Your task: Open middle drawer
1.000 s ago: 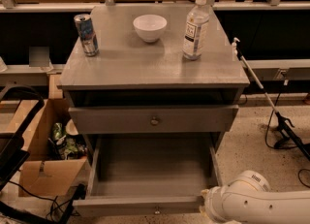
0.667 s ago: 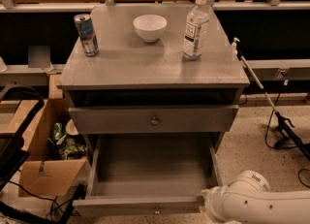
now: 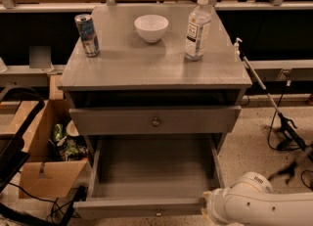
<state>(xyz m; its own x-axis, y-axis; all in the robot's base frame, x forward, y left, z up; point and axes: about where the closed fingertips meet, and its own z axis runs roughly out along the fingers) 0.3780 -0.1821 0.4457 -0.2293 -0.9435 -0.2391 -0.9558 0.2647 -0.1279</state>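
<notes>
The grey cabinet (image 3: 122,66) stands in the middle of the camera view. The top drawer (image 3: 195,120) is shut, its flat grey front showing one small round metal knob (image 3: 156,121) at centre. Below it the larger middle drawer (image 3: 146,208) is pulled far out and empty. Above it is a dark, shallow gap (image 3: 155,98) under the cabinet top. My white arm (image 3: 249,203) lies low at the bottom right, its end by the middle drawer's front right corner. The gripper's fingertips show at that corner.
On the cabinet top stand a drink can (image 3: 87,34), a white bowl (image 3: 151,27) and a water bottle (image 3: 197,27). An open cardboard box (image 3: 44,171) of rubbish sits left on the floor. A grabber stick (image 3: 264,90) leans at the right, with cables nearby.
</notes>
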